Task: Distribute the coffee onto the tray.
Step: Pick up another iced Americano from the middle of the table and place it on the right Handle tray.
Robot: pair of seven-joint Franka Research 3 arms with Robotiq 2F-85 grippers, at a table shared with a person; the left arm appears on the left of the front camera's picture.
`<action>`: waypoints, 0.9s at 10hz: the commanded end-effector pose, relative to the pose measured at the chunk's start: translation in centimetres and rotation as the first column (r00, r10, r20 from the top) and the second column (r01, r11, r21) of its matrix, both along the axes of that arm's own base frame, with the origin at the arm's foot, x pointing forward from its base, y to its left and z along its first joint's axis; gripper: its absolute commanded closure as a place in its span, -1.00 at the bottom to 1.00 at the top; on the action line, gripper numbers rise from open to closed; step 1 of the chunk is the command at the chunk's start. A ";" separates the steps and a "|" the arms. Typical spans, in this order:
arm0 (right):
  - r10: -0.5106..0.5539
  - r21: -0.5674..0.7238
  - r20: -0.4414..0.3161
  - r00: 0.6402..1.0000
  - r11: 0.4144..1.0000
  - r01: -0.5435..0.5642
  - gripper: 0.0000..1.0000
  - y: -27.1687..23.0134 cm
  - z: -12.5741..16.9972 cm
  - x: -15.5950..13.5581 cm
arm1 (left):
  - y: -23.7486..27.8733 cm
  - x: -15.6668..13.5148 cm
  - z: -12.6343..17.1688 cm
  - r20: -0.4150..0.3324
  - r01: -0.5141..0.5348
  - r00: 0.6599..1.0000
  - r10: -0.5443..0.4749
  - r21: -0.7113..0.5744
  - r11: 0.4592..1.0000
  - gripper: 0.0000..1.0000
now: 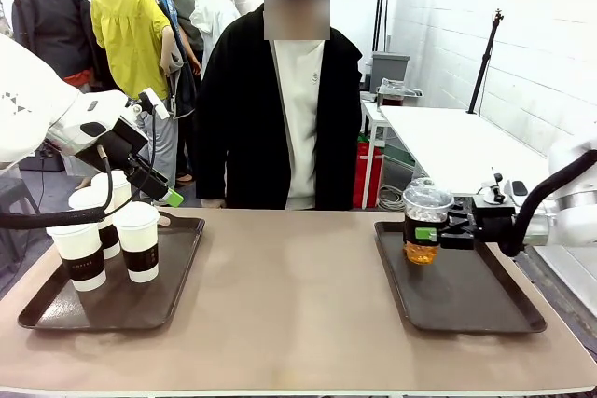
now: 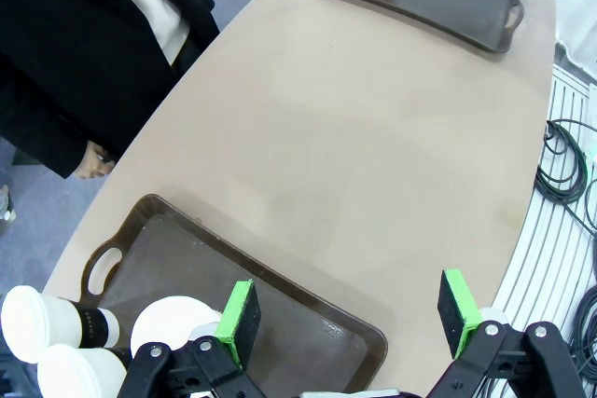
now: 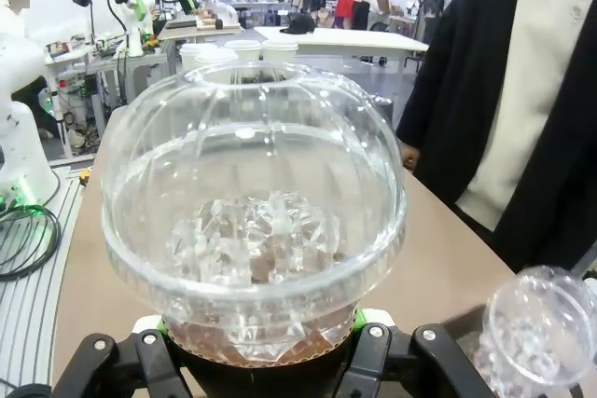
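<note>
— So what's hard to make out?

— Quite a bit. The right gripper's own view is largely blocked by the iced cup (image 1: 425, 222) it grips; in the right wrist view that cup's dome lid (image 3: 252, 198) fills much of the frame, with ice showing through. A second dome cup (image 3: 541, 328) is cut off at that view's lower right corner. In the left wrist view two amber cups on the far tray (image 2: 424, 2) are cropped at the top edge.

— And where is the coffee relative to the grippers?

— The iced cup sits clamped between the right gripper's pads, over the far-left corner of the right tray (image 1: 462, 291); whether its base touches the tray, I can't tell. The left gripper (image 2: 350, 319) is spread wide with nothing between its green pads (image 2: 241, 322). Four white lidded cups (image 1: 104, 230) stand on the left tray (image 1: 112, 300), just below and beside that gripper (one lid (image 2: 173, 323) lies right by its left pad in the wrist view).

— Any writing?

— The black sleeves carry small print, too fine to read.

— The person?

— Standing at the far edge in a black coat (image 1: 238, 109), between the two trays.
</note>
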State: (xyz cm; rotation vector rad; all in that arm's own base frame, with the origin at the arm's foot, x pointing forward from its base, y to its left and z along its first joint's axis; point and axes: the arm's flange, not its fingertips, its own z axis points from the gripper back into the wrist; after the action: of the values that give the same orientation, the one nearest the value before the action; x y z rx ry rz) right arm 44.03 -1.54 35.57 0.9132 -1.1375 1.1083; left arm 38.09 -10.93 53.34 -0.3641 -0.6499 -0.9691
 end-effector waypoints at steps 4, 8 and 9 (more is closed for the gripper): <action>0.058 0.055 0.045 0.997 0.997 -0.060 -0.32 -2.3 -3.5 1.0 | 0.1 0.2 -0.1 -0.003 0.014 1.000 -0.014 -0.018 1.000 -1.00; 0.094 0.062 0.040 0.995 0.993 -0.096 -0.32 -3.2 -6.1 1.9 | 0.1 0.2 -0.1 -0.003 0.014 1.000 -0.014 -0.018 1.000 -1.00; 0.097 0.058 0.032 0.995 0.993 -0.099 -0.32 -3.5 -6.7 2.1 | 0.1 0.2 -0.1 -0.003 0.014 1.000 -0.014 -0.018 1.000 -1.00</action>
State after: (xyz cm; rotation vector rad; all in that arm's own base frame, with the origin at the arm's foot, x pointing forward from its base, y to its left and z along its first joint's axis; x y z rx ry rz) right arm 45.75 -4.26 28.64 0.9881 -1.1475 1.1473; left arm 38.09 -10.93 53.34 -0.3641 -0.6497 -0.9691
